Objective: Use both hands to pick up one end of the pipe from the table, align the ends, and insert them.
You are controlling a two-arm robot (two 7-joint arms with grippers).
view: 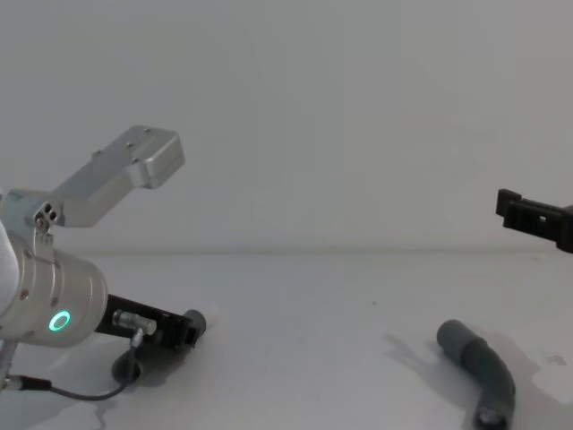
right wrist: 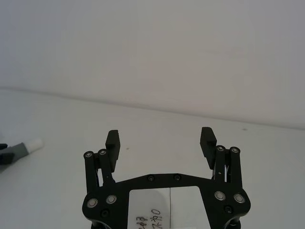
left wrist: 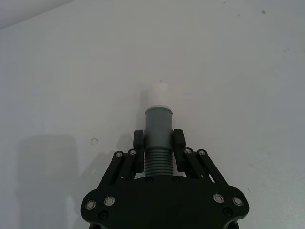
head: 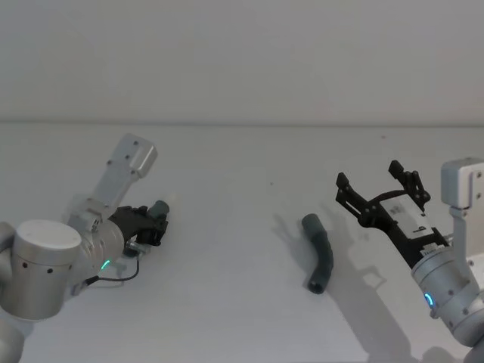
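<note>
Grey ribbed bent pipe piece [head: 321, 255] lies on white table [head: 227, 302], axis twelve-to-six, at seven o'clock from my right black gripper [head: 368, 175], jaws spread, nearer arm. My left black gripper [left wrist: 159, 143] pinches the white-tipped grey piece [left wrist: 158, 121].

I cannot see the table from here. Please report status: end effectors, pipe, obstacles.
Left end effector shut on white-tipped pipe piece. Right end effector open, empty. Grey pipe piece lying on table, free. Nothing in the way.

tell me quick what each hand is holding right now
Left hand: shut on the white-tipped pipe piece.
Right hand: open, holding nothing.
</note>
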